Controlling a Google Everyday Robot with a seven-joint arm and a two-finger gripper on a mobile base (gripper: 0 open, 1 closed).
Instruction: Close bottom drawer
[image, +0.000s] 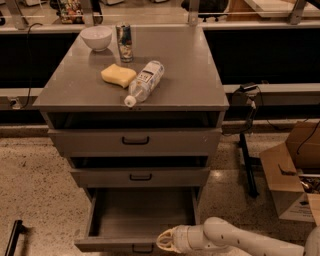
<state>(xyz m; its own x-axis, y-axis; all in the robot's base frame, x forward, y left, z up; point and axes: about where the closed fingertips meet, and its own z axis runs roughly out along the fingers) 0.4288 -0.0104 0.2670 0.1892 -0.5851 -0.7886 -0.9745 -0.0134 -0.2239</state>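
Now | bottom drawer (111, 245) open past bench (192, 70) front edge | gripper (167, 241) at its front panel | jaws: cannot tell | push square, mid-panel, steady toward bench back edge

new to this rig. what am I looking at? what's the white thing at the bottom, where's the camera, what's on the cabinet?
There is one camera, looking down at the front of a grey three-drawer cabinet; where it is mounted isn't on record. The white tube coming in from the lower right is the robot's single arm. Its gripper sits at the front panel of the bottom drawer, which is pulled out and looks empty. No held object is visible. On the cabinet top are a white bowl, a can, a yellow sponge and a plastic bottle lying on its side.
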